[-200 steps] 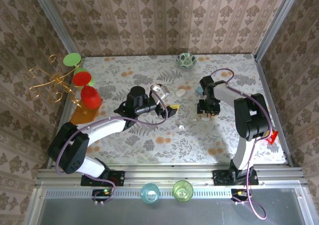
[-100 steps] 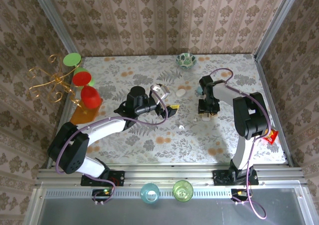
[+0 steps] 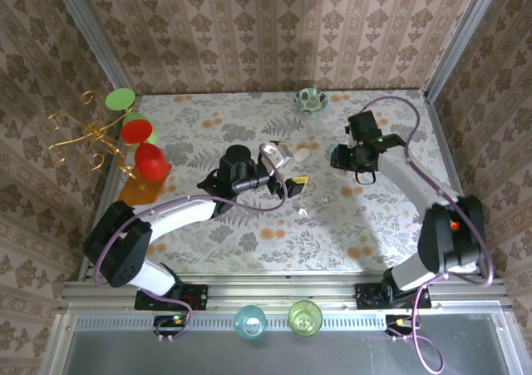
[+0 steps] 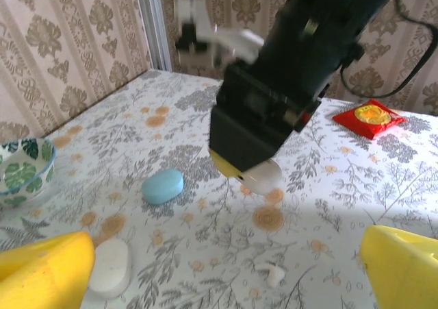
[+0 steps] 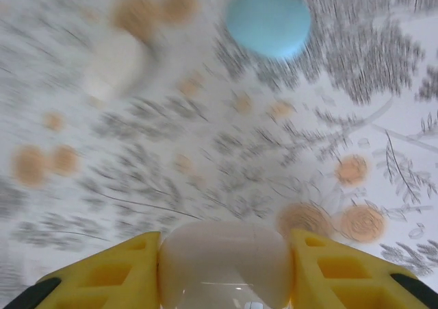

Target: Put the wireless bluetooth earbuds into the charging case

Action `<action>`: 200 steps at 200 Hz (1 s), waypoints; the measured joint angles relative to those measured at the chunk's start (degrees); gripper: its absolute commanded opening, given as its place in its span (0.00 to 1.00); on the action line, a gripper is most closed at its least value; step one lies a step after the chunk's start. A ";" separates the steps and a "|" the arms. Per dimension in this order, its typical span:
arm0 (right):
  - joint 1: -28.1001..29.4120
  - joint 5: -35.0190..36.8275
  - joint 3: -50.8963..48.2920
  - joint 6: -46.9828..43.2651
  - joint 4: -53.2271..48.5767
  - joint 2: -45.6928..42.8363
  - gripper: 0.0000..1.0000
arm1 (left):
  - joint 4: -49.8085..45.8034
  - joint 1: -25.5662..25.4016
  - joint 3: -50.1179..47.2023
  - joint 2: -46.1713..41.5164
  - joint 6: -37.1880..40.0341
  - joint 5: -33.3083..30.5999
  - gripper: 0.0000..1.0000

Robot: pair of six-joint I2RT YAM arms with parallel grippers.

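From above, the left pincer [image 3: 295, 182] hangs near the middle of the flowered tabletop [image 3: 233, 238]. A tiny white earbud [image 3: 302, 212] lies on the surface just on the near side of it, not touching it. A loose white case [image 3: 301, 154] lies just beyond this pincer, and a blue case [image 3: 332, 150] is near it to the right, close to the right pincer [image 3: 349, 163], which points down over the far right part of the tabletop. In the left wrist view, the two yellow fingers [image 4: 41, 271] of the left pincer stand wide apart, and the earbud lies on the tabletop below the gap. Ahead, the right pincer is lifted above the tabletop with a held white case [image 4: 263, 177] at its tip. The blue case and the loose white case lie to the left, a patterned bowl [image 4: 24, 162] is farther left, and a red packet [image 4: 369, 115] lies behind. In the right wrist view, the right pincer's yellow fingers are clamped on both sides of the held white case, in the air; the blue case and the loose white case appear blurred on the tabletop below.
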 measured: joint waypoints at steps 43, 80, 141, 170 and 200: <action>-0.02 -4.98 -6.27 10.14 10.80 -14.40 0.38 | 5.81 -3.02 2.21 3.61 -2.23 -3.04 0.96; -0.02 -10.60 -9.79 17.97 19.58 -19.61 0.38 | 11.13 -3.08 4.11 7.32 -6.25 -3.50 0.85; 0.00 -16.31 -14.32 24.20 30.64 -22.88 0.38 | 15.45 -3.26 8.96 11.34 -10.64 -3.02 0.68; 0.00 -16.94 -14.49 24.85 32.76 -23.32 0.38 | 15.78 -3.91 10.71 12.46 -11.15 -2.47 0.63; 0.00 -18.01 -14.80 24.92 34.32 -23.37 0.38 | 15.69 -4.39 12.26 13.49 -11.58 -1.81 0.52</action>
